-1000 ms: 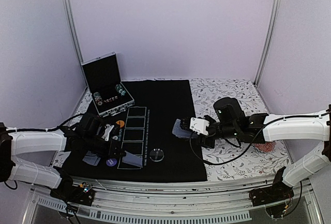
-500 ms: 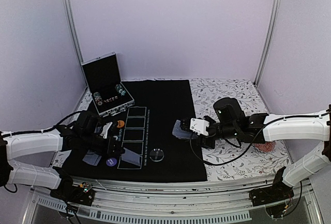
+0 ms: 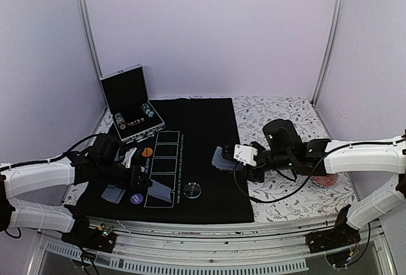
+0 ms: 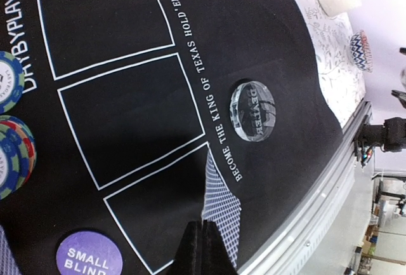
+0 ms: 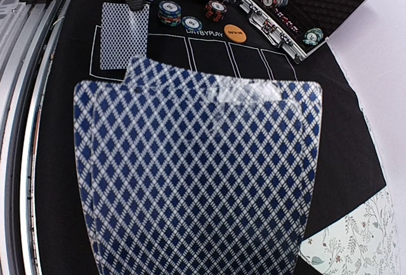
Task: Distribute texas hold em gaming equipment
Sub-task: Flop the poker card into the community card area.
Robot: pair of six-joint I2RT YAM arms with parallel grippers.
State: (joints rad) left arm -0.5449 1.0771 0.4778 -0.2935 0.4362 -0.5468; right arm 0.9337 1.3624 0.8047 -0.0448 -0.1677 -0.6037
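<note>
"Where's the left gripper point(image 4: 202, 243) sitting?"

"Low over the near-left part of the black mat point(image 3: 203, 122). Its jaws are closed on a card. The tips hold that card point(image 4: 222, 214) over the corner of the nearest white box. That card is close to the mat's front edge, with the table rail just past it."

"And the other one?"

"The right gripper point(image 3: 229, 159) is clamped on a stack of cards point(image 5: 196, 180), lattice backs showing, slightly fanned. It holds them off the cloth by the mat's right edge, where the black meets the flowered tablecloth point(image 3: 285, 119)."

"Any room between them?"

"A broad run of black cloth lies there, with the clear dealer disc point(image 4: 252, 111) on it near the front edge, apart from both grippers. The left side is tighter. The purple small-blind disc point(image 4: 89, 256) is just beside the left gripper, with the striped chip stacks point(image 4: 13, 154) and the orange disc point(image 3: 147, 152) farther back. The open chip case point(image 3: 133, 119) sits at the mat's far-left corner. Another card point(image 3: 114, 194) lies by the mat's left edge."
</note>
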